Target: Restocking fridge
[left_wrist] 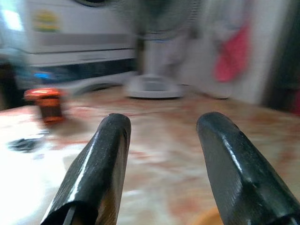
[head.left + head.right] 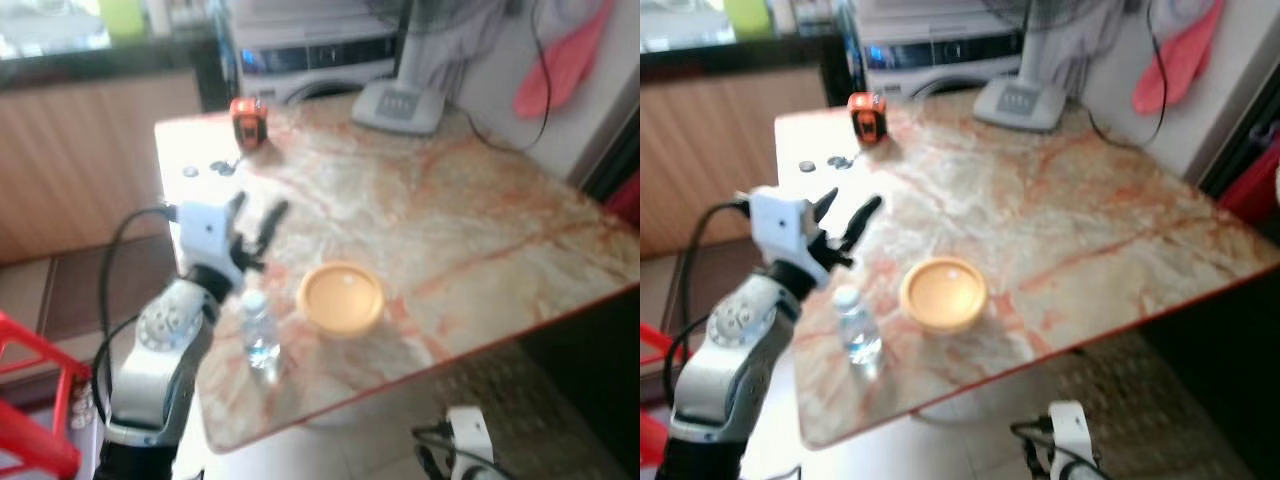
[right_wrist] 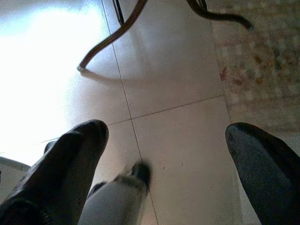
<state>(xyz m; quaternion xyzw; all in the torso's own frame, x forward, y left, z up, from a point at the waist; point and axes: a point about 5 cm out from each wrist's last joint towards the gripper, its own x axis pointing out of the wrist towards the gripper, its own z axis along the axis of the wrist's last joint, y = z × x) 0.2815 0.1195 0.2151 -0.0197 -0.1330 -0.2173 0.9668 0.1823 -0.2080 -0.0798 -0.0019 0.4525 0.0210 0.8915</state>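
Note:
A small clear water bottle (image 2: 259, 335) with a white cap stands near the front left edge of the marble table (image 2: 480, 230). Beside it sits a round yellow bowl (image 2: 341, 297). My left gripper (image 2: 257, 216) hovers open above the table, just behind the bottle, with nothing between its fingers (image 1: 101, 159). My right gripper (image 3: 164, 154) hangs open below the table's front edge, over the pale tiled floor (image 3: 178, 122); its white wrist (image 2: 468, 430) shows beneath the tabletop.
An orange tape measure (image 2: 248, 120) and small dark bits (image 2: 218, 168) lie at the table's far left corner. A white fan base (image 2: 398, 105) stands at the back, a washing machine (image 2: 310, 55) behind it. A red frame (image 2: 35, 390) stands at the left.

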